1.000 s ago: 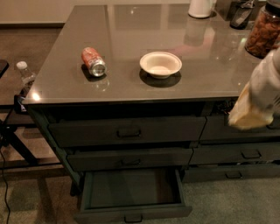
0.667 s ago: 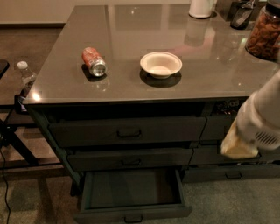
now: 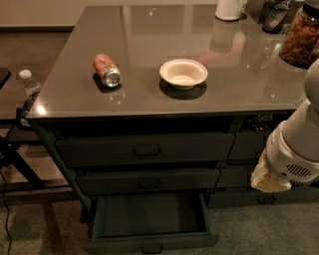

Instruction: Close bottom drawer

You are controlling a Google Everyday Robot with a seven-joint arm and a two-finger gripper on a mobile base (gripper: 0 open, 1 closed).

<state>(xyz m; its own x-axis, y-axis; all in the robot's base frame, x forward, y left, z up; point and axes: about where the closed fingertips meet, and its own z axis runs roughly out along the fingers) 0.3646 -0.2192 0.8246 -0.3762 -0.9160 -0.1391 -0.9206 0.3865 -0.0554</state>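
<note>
The bottom drawer point(image 3: 149, 219) is the lowest of three wide dark grey-green ones and stands pulled far out; its inside looks empty. Its flat front point(image 3: 114, 245) carries a small dark pull point(image 3: 152, 247) near the picture's lower edge. The two wide drawers above it are shut. My white arm comes in from the right edge. My gripper point(image 3: 269, 180) shows as a cream-coloured end at the arm's lower left, at the height of the middle drawer, to the right of the open drawer and apart from it.
On the grey counter point(image 3: 239, 84) lie a red can point(image 3: 106, 69) on its side and a white bowl point(image 3: 183, 73). A jar of nuts point(image 3: 301, 37) and a white container point(image 3: 229, 9) stand at the back right. A water bottle point(image 3: 30, 84) and a black frame point(image 3: 15, 159) stand left.
My arm has come down along the right side, from the counter's edge to the height of the middle drawer, and a little leftward. The drawer has not moved.
</note>
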